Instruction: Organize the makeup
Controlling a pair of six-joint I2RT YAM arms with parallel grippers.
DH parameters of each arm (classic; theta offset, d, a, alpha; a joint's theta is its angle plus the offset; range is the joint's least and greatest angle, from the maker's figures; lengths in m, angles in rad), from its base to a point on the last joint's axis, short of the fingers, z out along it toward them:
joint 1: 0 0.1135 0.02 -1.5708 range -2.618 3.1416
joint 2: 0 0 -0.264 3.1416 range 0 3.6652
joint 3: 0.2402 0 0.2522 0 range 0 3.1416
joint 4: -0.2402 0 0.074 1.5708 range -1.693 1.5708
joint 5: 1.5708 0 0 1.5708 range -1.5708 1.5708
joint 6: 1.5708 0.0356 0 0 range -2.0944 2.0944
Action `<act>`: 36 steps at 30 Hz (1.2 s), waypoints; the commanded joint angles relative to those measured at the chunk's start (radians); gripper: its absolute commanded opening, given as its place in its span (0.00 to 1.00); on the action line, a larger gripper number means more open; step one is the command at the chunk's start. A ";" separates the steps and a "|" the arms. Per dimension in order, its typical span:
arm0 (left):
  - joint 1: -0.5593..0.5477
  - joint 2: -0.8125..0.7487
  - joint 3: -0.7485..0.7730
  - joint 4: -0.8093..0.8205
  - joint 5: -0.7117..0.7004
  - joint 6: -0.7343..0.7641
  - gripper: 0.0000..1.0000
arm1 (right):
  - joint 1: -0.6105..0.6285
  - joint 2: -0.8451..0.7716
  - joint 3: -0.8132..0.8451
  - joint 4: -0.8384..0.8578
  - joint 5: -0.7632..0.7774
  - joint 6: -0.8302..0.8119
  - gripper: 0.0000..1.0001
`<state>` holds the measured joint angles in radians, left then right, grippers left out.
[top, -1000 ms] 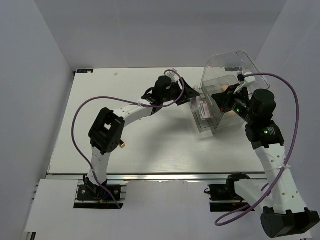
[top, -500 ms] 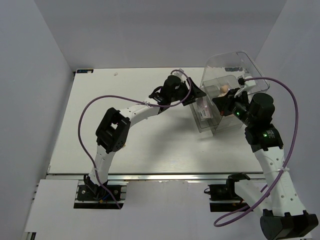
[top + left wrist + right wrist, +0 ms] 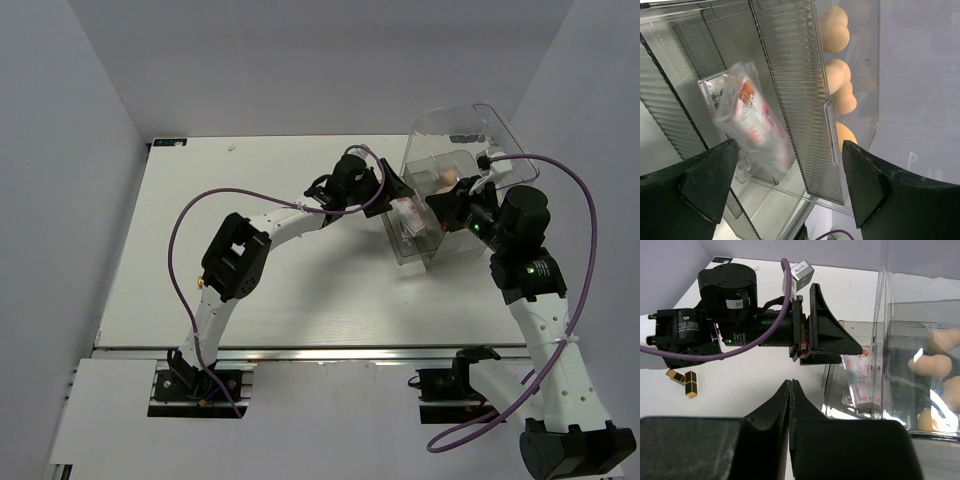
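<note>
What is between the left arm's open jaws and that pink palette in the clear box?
Nothing visible. The pink palette is in an open compartment straight ahead of the left jaws, which stand wide apart. The ribbed divider runs beside it, not across.

We count four peach egg-shaped sponges [image 3: 837, 82], we see two flat clear-cased palettes [image 3: 752, 120], one of them blurred, we find two small gold-and-dark lipstick tubes [image 3: 690, 388], we note one clear plastic drawer box [image 3: 470, 125], and two robot arms [image 3: 280, 222], one left, one right
</note>
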<state>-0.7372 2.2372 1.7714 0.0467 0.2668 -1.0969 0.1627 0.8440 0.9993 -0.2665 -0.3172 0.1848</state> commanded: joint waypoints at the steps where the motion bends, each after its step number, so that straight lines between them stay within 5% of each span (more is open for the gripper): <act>1: -0.005 -0.030 0.034 -0.001 0.009 0.005 0.94 | -0.008 -0.013 -0.007 0.026 -0.008 0.016 0.02; 4: -0.005 -0.056 0.036 0.005 -0.012 0.029 0.89 | -0.008 -0.014 -0.008 0.021 -0.011 0.010 0.02; 6: 0.004 -0.088 0.036 -0.002 -0.026 0.049 0.77 | -0.008 -0.016 -0.013 0.016 -0.020 -0.010 0.02; 12: 0.058 -0.188 -0.087 -0.027 -0.072 0.091 0.11 | -0.008 -0.029 -0.037 0.013 -0.048 -0.067 0.04; 15: 0.079 -0.251 -0.177 -0.041 -0.098 0.121 0.00 | -0.008 -0.029 -0.050 0.001 -0.141 -0.155 0.08; 19: 0.093 -0.291 -0.251 -0.131 -0.120 0.160 0.00 | -0.005 -0.005 -0.042 -0.109 -0.390 -0.434 0.18; 21: 0.098 -0.287 -0.268 -0.151 -0.097 0.176 0.00 | 0.014 0.016 -0.033 -0.174 -0.370 -0.479 0.07; 25: 0.110 -0.339 -0.364 -0.199 -0.130 0.216 0.00 | 0.165 0.104 -0.025 -0.188 -0.104 -0.545 0.00; 34: 0.350 -0.821 -0.720 -0.185 -0.144 0.319 0.00 | 0.389 0.305 -0.025 -0.007 0.205 -0.395 0.00; 36: 0.392 -0.910 -0.760 -0.241 -0.141 0.362 0.20 | 0.435 0.361 -0.021 0.018 0.248 -0.432 0.00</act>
<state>-0.3729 1.4780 1.0416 -0.1577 0.1329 -0.8207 0.5423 1.1587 0.9527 -0.3542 -0.1963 -0.2367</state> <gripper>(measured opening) 0.153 0.009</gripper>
